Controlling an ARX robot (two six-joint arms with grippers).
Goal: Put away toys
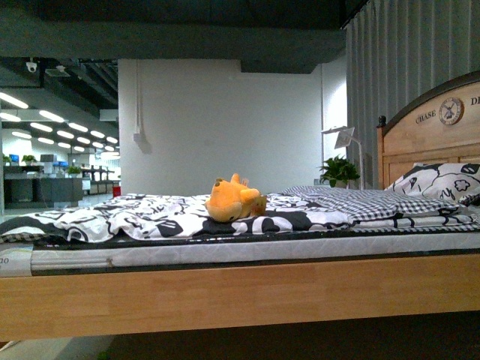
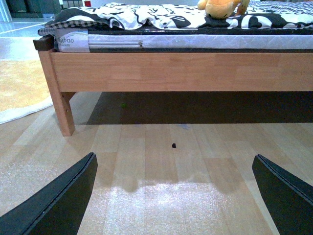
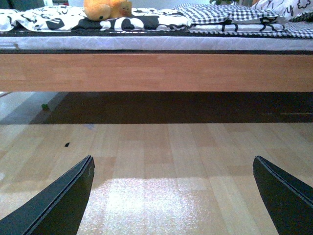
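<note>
The left tool was wide open and held nothing. It hung low, just over the wood floor. Ahead of it stood the bed, with its long wooden side board higher than the tool. The toy, a fuzzy orange plush animal, lay far ahead of this tool, high up and a bit to its right. It rested on the black-and-white blanket, back from the edge of the bed.

The right tool was wide open too, and empty. It also hung low over the floor. From this tool the plush animal was far ahead, high up and to its left. A folded checked blanket lay up ahead and to its right, with a pillow past that.

No part of the job looked done yet, since neither tool was near the toy.

Some things could go wrong. A tool that went straight ahead could bump the side board, because both tools sat lower than it. The toy was soft and round, so it could squish and slip out of a light pinch. The blanket under it was loose and bumpy, so a tool could pinch the cloth too and drag it along. The reach looked long, so a tool might only poke the toy and push it away.
</note>
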